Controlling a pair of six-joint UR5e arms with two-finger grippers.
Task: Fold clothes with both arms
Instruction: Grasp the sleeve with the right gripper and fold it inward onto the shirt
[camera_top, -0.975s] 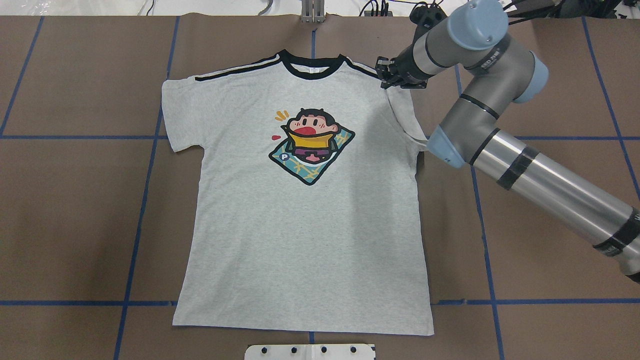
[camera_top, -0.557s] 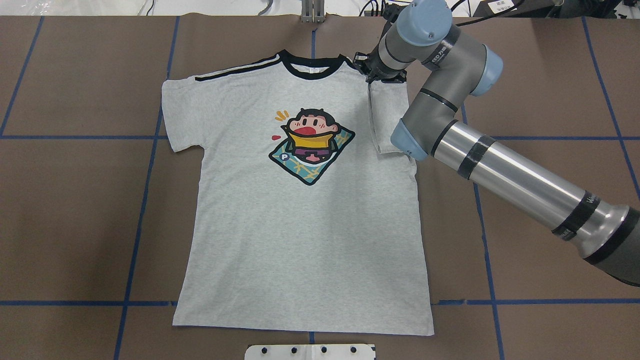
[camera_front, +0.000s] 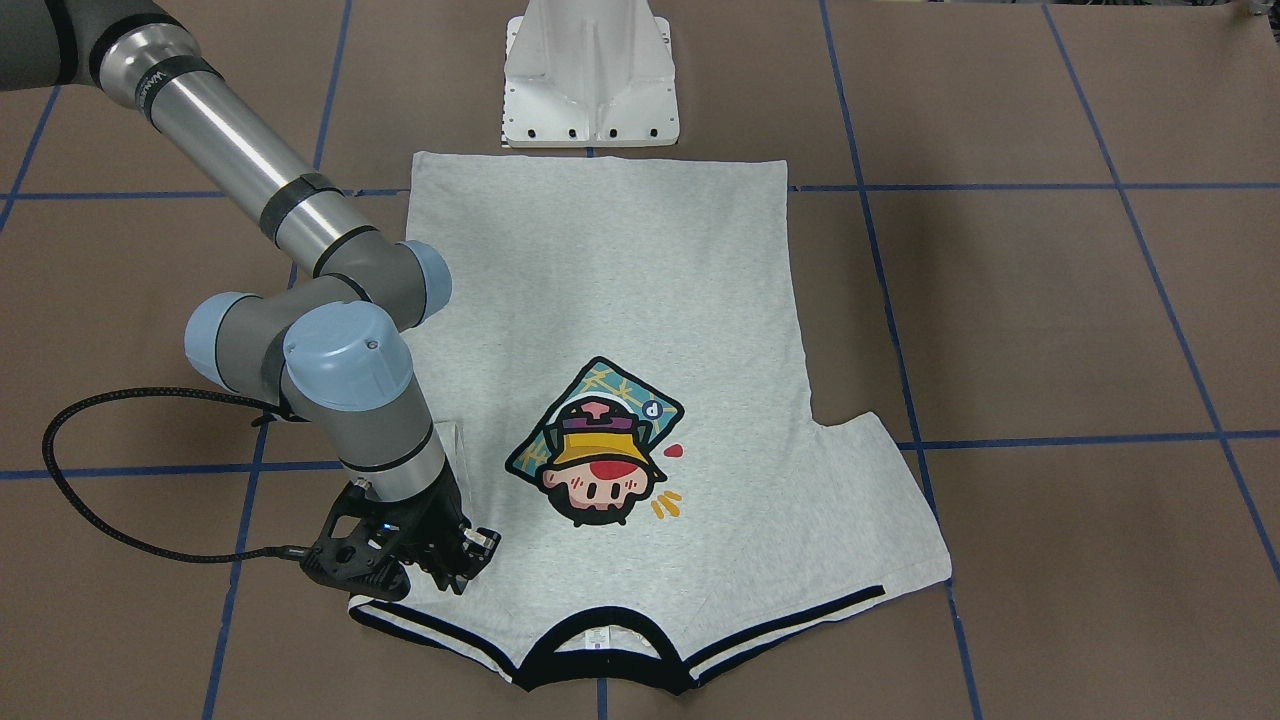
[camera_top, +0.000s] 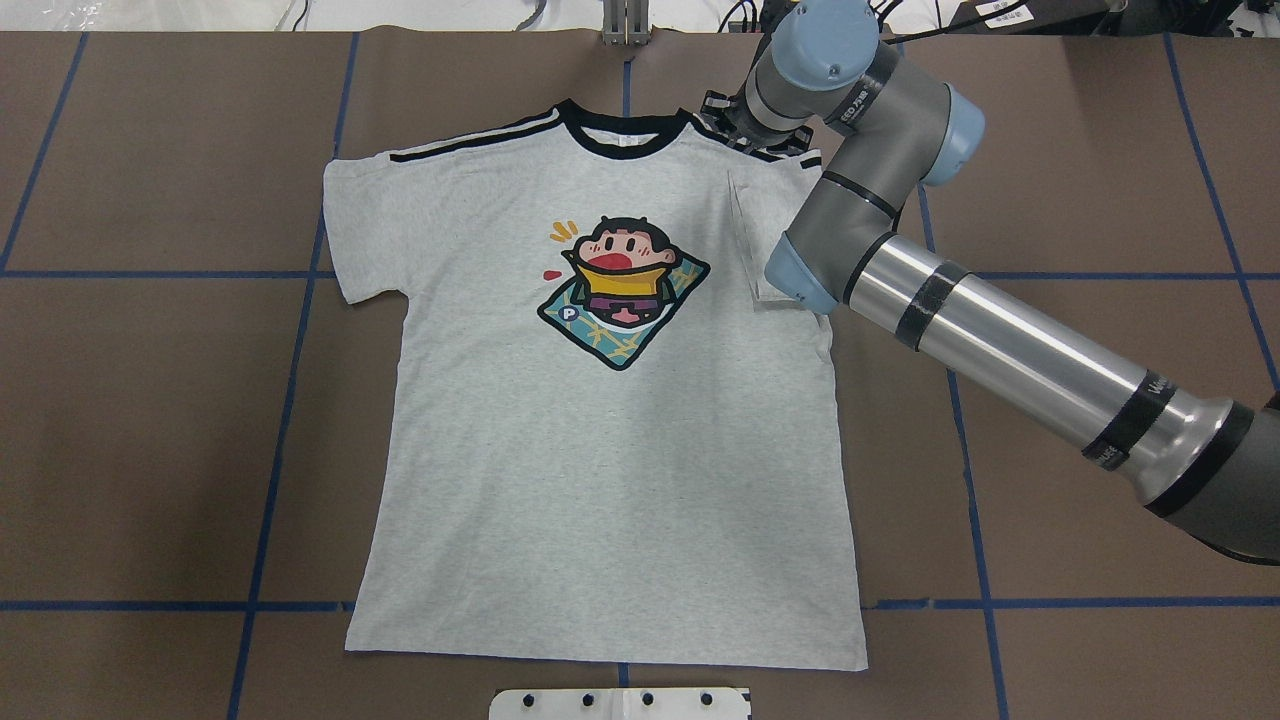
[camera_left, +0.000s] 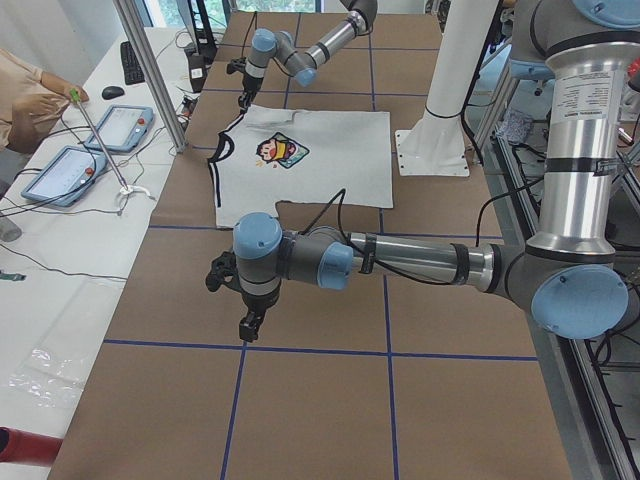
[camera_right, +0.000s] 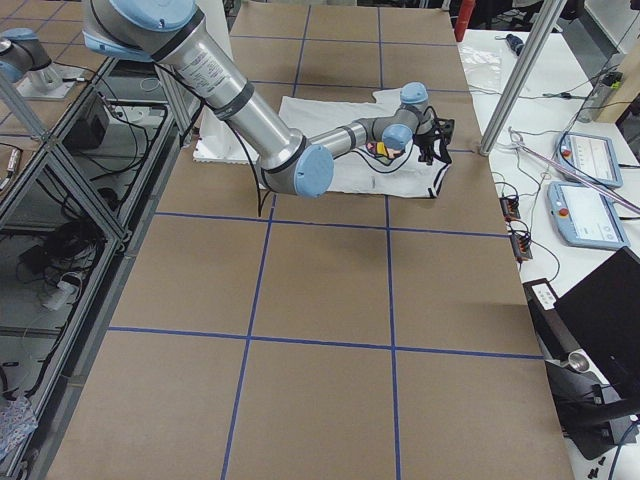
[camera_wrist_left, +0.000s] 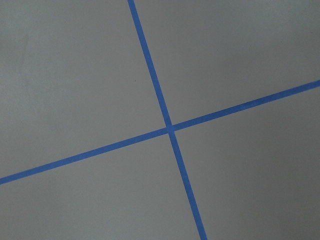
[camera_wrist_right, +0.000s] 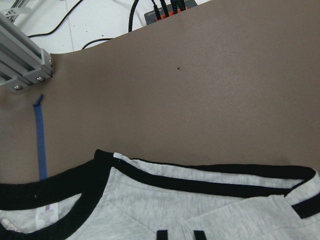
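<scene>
The main risk lies at the folded sleeve. The right arm's small black end effector sits low on the shoulder of the light heather-grey short-sleeved T-shirt, just beside the black collar. If it lifts away with cloth caught between its fingers, the sleeve would likely drag back outward or bunch up, undoing the fold. The wrist view shows two dark tips at its lower edge with grey fabric between them, but I cannot tell whether they pinch the cloth or have let go. A sideways pull could also skew the whole shirt on the brown paper-covered desk, since nothing pins it elsewhere. The left arm's black end effector hangs over bare desk well apart from the shirt. Its own camera sees only crossing blue tape lines, and I cannot tell whether it is open or closed.

The shirt lies flat and face up in the middle of the desk, collar away from the robot and hem toward its base. The colourful cartoon-head print is fully exposed. The sleeve on the right arm's side is turned in over the chest as a narrow flap, its edge near the print but not covering it — the opposite sleeve is spread open. Black-and-white shoulder stripes run out from the collar, and the body shows few wrinkles.
</scene>
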